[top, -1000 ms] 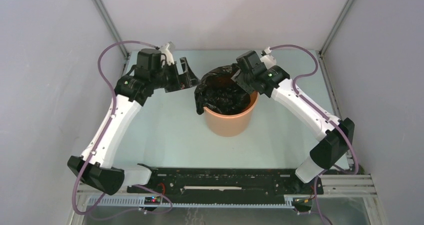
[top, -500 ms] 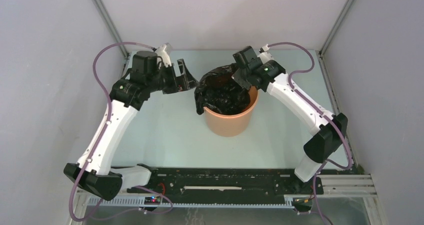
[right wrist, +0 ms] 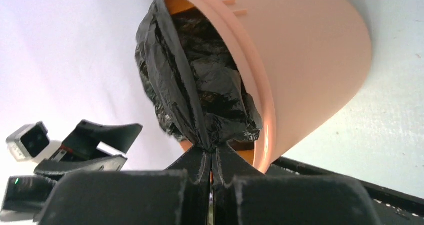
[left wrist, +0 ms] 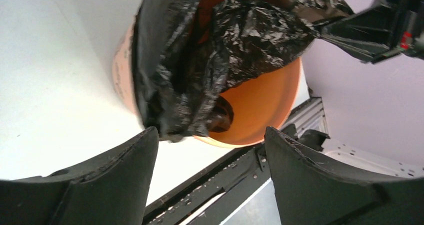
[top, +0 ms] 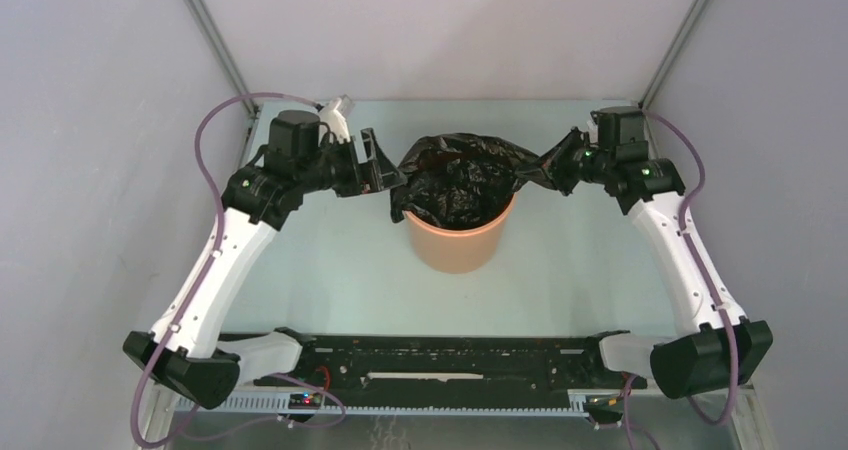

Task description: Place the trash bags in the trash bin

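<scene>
The orange trash bin (top: 455, 242) stands upright mid-table, with the glossy black trash bag (top: 462, 177) bunched in its mouth and hanging over its left rim. My right gripper (top: 548, 166) is shut on the bag's right edge and holds it stretched taut out past the bin's right rim; in the right wrist view the trash bag (right wrist: 197, 97) runs straight into my pinched right gripper (right wrist: 212, 154) beside the bin (right wrist: 310, 70). My left gripper (top: 392, 170) stands open just left of the bin, holding nothing. From the left wrist the bag (left wrist: 220, 50) drapes over the bin (left wrist: 265, 105) beyond my open left gripper (left wrist: 212, 137).
The black rail (top: 450, 360) with both arm bases runs along the near edge. Grey enclosure walls and metal frame posts (top: 215, 40) close in the table at back and sides.
My right gripper closed on the bag's edge and pulled it rightward, out past the bin's rim. My left gripper moved slightly closer to the bin and stayed open.
</scene>
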Robot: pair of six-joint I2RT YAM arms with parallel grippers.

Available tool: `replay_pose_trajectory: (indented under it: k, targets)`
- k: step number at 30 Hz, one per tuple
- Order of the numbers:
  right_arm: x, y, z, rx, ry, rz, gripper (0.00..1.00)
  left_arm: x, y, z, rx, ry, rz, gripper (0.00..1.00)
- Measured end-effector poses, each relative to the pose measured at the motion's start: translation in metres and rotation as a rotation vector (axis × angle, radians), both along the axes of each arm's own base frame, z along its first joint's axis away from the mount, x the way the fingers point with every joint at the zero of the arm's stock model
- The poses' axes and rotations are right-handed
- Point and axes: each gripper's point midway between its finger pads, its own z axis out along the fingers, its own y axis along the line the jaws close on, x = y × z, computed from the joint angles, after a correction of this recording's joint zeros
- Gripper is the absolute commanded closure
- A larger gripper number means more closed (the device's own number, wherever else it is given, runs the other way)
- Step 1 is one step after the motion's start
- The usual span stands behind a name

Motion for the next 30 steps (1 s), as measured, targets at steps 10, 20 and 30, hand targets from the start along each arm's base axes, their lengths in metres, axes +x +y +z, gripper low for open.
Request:
replay_pose_trajectory:
  k: [10,20,30]
  targets:
    - [-0.011,0.004,0.003,0.175,-0.024,0.306,1.0,-0.037,-0.034,0.025,-0.062,-0.072,-0.15,0.18]
    - [-0.021,0.0,0.006,0.239,-0.05,0.389,1.0,-0.013,-0.056,0.022,0.166,-0.137,-0.175,0.25]
    - [-0.022,-0.001,0.01,0.26,-0.057,0.401,1.0,0.027,-0.084,-0.016,0.312,-0.091,-0.229,0.37]
